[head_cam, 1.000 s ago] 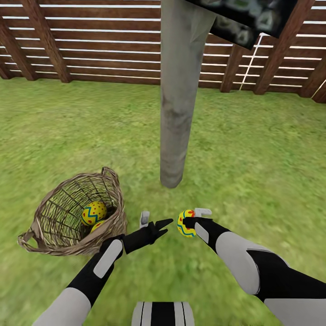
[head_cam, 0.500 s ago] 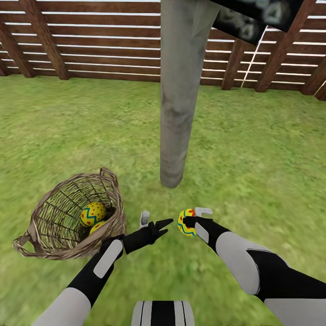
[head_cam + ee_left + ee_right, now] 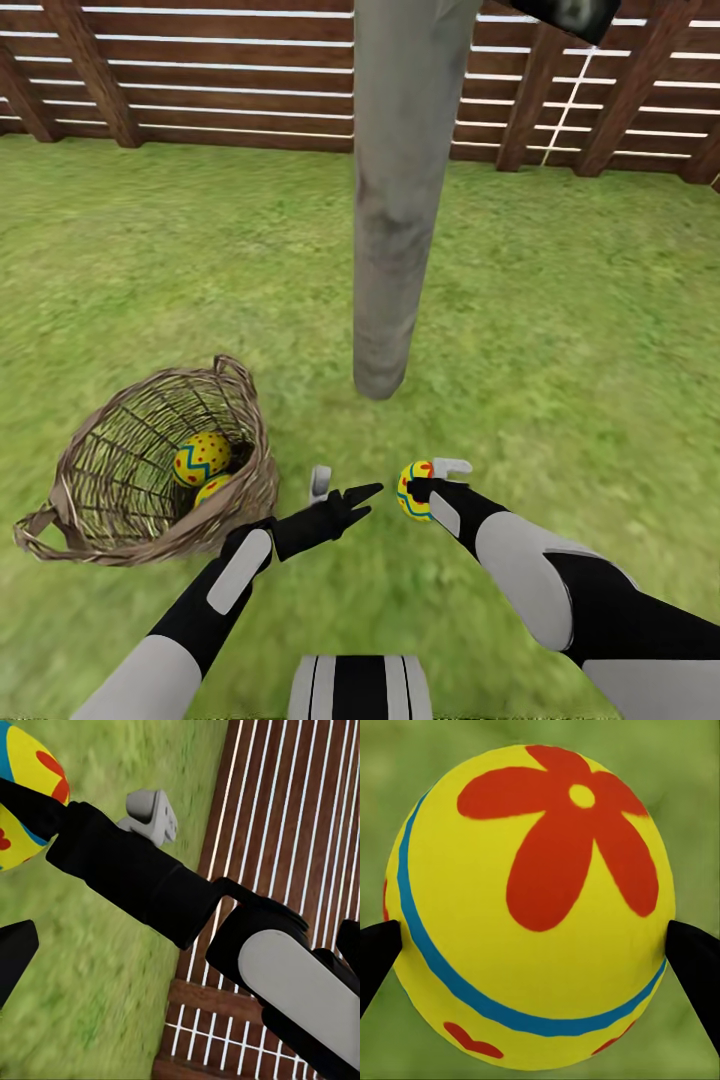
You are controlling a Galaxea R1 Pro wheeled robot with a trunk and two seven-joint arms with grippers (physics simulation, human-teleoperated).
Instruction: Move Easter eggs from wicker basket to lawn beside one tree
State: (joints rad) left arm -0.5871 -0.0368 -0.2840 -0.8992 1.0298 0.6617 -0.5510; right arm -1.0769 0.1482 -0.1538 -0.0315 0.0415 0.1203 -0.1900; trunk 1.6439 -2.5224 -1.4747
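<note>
One Easter egg [image 3: 414, 490] sits clamped between the right gripper's [image 3: 420, 489] fingers, held just above the lawn [image 3: 560, 330] a little short of the tree [image 3: 395, 200]; in the right wrist view a black fingertip [image 3: 697, 964] presses each side of it. Two more eggs [image 3: 201, 459] lie together inside the tipped wicker basket [image 3: 150, 470], off to the left. Beside it, the left gripper [image 3: 345, 490] hangs with jaws apart, holding nothing.
</note>
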